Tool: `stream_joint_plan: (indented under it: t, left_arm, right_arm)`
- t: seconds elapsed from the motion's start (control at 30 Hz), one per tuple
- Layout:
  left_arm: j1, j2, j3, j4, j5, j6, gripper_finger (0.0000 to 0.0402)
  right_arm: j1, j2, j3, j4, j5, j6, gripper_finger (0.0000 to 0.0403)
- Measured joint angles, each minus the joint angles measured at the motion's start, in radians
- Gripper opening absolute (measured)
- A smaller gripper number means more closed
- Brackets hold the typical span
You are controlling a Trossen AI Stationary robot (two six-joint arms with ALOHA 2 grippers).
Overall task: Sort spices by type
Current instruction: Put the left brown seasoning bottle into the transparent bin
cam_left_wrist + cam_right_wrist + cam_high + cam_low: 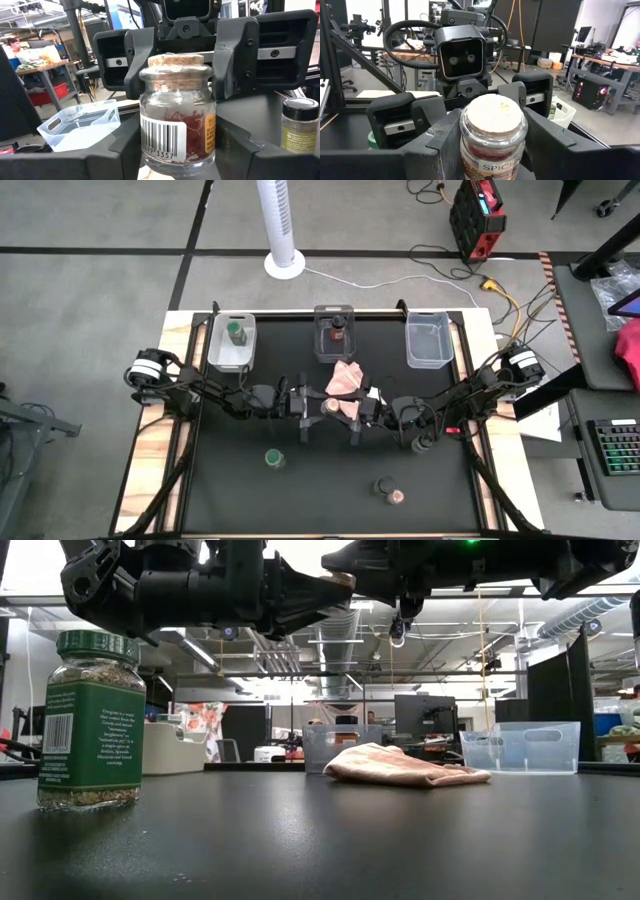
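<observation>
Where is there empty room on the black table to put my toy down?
Bare mat lies between the green-lid jar and the two front jars, and left of the green-lid jar toward the table edge. The middle is crowded: the left gripper and right gripper meet at the cork jar beside the pink cloth.

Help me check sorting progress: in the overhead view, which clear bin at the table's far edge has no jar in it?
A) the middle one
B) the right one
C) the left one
B: the right bin shows only bare plastic, while the left bin holds a green-lidded jar and the middle bin a dark-lidded jar.
</observation>
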Motion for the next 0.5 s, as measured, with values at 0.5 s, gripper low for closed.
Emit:
stream_joint_plan:
  t: [0.5]
  left_arm:
    - [-0.001,-0.045,-0.057,0.019,-0.101,0.019,0.0174]
  right_arm:
    - [0.0,-0.179,0.0,-0.22,0.063,0.2,0.0297]
